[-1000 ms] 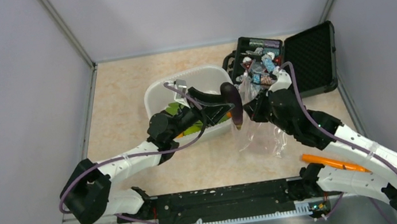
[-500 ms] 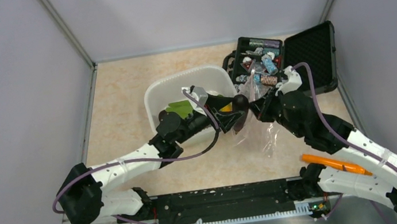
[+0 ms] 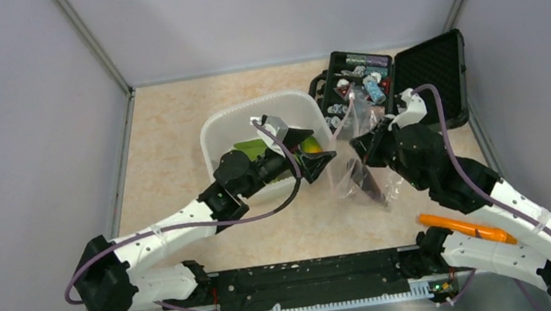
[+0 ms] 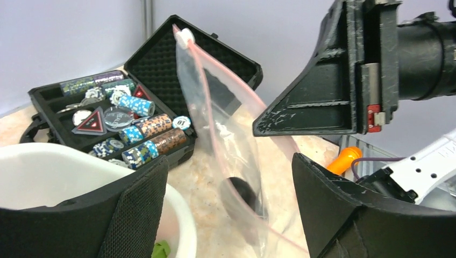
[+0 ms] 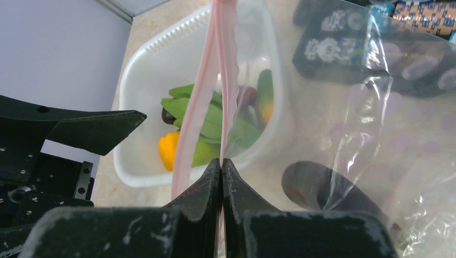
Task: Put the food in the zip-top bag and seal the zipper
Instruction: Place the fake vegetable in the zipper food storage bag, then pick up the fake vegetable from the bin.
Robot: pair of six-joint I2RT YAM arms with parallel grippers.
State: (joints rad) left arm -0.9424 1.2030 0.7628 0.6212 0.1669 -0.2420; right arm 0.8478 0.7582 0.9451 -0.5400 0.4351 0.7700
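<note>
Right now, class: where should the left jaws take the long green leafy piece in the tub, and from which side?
Probably across its narrow middle, from above: the green leafy piece lies long and flat in the white tub, whose walls block sideways approaches.

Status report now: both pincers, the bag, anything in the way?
Left pincer open, empty, by the bag mouth. Right pincer shut on bag rim. Eggplant in bag; other food in tub. Nothing in the way seen.

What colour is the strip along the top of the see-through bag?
The strip on the bag is pale pink; clearest in the right wrist view.
</note>
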